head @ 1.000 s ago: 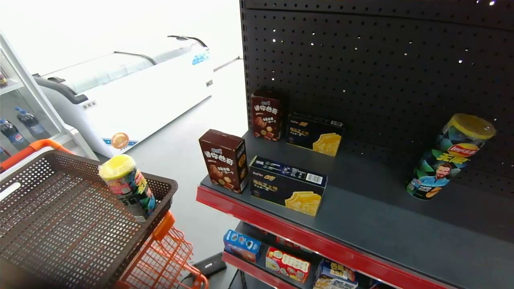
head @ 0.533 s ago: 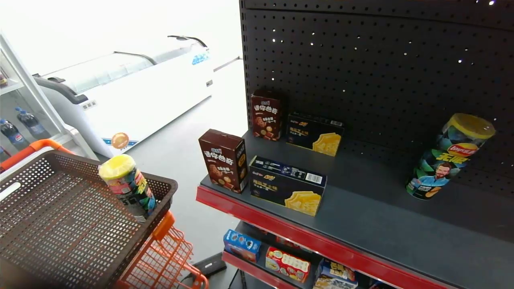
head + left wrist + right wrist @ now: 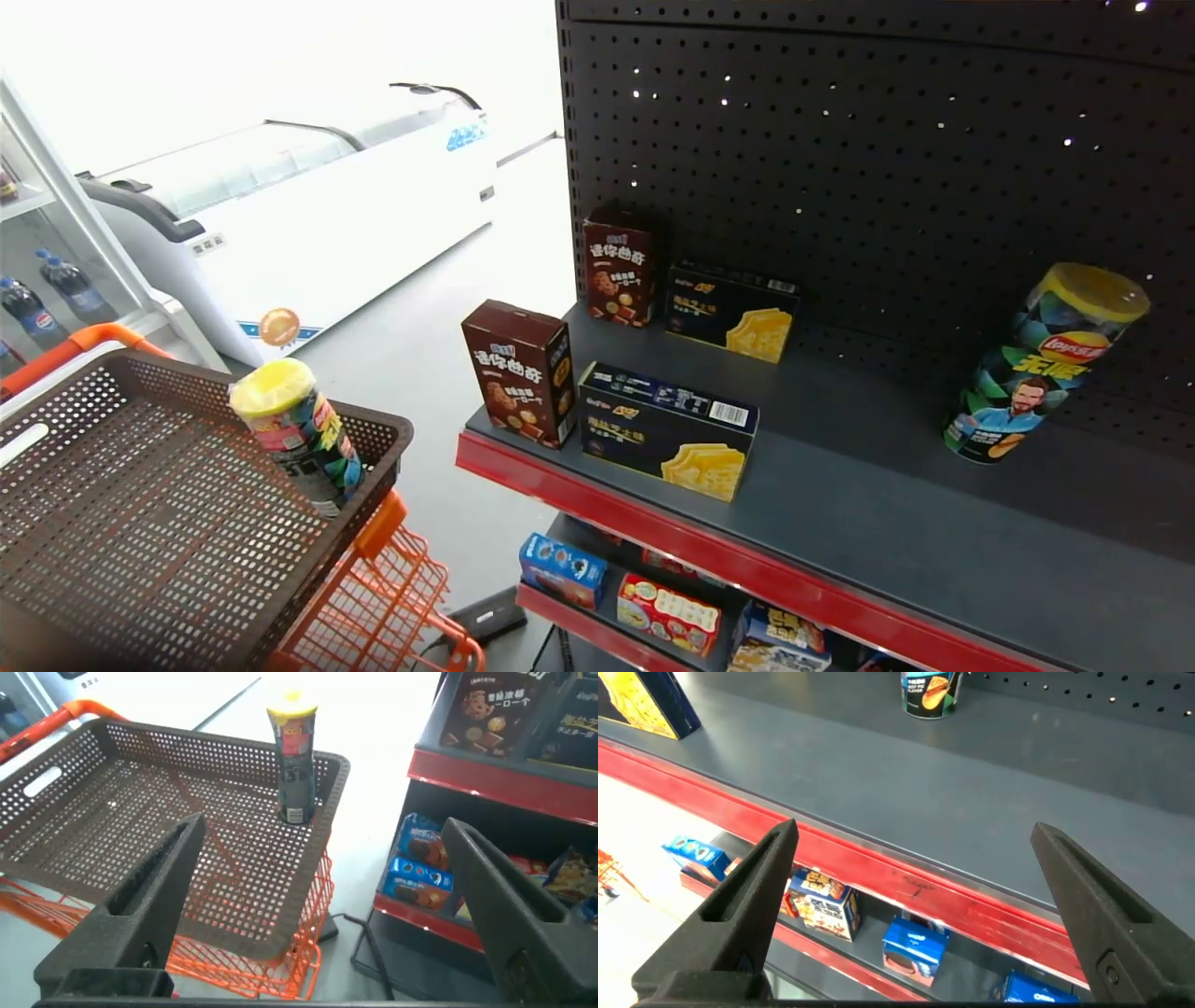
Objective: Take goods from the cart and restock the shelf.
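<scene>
Yellow-lidded can point(image 3: 299, 439): unmoved, upright in cart basket point(image 3: 140, 523).
Left gripper point(image 3: 322, 829): spread wide, empty.
Right gripper point(image 3: 913, 833): spread, empty, above shelf point(image 3: 840, 504).
Meaning: pickup unstarted.

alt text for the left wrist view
A yellow-lidded cylindrical snack can stands upright in a corner of a brown perforated plastic cart basket, ahead of the open left gripper. A red-edged store shelf stands beside it.

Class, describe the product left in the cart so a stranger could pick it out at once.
Find the orange cart left of the shelf, topped by a brown perforated basket. Upright by the basket's wall nearest the shelf stands a chip can with a yellow lid. Its look-alike stands on the shelf, not in the basket.
</scene>
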`<state>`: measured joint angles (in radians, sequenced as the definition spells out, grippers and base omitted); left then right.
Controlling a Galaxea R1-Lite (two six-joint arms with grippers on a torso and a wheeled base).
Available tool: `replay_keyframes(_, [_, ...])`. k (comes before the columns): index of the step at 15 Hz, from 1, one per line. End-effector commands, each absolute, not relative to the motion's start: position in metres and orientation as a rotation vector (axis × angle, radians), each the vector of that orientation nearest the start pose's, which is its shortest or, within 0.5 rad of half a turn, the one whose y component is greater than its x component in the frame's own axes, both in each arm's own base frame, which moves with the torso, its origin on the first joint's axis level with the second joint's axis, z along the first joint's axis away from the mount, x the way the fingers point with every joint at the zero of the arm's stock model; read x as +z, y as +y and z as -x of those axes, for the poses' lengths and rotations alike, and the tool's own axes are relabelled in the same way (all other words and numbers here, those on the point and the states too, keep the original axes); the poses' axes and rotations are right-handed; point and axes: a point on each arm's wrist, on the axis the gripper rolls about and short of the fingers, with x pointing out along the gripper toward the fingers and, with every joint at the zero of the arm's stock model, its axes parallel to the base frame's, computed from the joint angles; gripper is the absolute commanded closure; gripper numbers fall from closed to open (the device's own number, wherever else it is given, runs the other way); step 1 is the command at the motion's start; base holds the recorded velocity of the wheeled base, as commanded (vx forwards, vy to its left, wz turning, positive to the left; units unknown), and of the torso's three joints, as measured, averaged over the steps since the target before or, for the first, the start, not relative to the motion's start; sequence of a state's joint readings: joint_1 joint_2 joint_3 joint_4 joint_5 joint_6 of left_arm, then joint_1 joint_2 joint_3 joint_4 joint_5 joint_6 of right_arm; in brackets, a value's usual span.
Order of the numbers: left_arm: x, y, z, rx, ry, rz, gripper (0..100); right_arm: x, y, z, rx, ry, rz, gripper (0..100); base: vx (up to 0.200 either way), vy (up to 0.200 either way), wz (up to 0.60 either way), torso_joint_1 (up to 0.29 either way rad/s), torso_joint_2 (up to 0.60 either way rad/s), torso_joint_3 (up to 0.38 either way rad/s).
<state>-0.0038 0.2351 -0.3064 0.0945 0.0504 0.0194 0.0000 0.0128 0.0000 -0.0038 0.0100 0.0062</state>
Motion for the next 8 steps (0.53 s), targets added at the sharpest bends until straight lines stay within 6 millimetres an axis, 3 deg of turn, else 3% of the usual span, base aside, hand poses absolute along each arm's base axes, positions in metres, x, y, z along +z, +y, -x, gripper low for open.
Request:
replay_keyframes(1, [0.201, 0.002, -0.041, 0.068, 0.21, -0.04, 0, 0.076, 0.0, 0.022, 0.011, 0.008, -0.006, 0, 0.0, 0.0, 0.0, 0.0, 0.0, 0.0])
replay_keyframes(5, [0.195, 0.004, -0.091, 0.105, 0.366, -0.034, 0, 0.076, 0.0, 0.022, 0.011, 0.009, -0.006, 0, 0.0, 0.0, 0.0, 0.0, 0.0, 0.0])
replay_keyframes(6, [0.195, 0.004, -0.091, 0.105, 0.366, -0.034, 0, 0.076, 0.0, 0.022, 0.011, 0.009, -0.006, 0, 0.0, 0.0, 0.0, 0.0, 0.0, 0.0])
replay_keyframes(8, [0.178, 0.027, -0.121, 0.214, 0.504, 0.029, 0, 0.076, 0.0, 0.022, 0.011, 0.008, -0.006, 0, 0.0, 0.0, 0.0, 0.0, 0.0, 0.0])
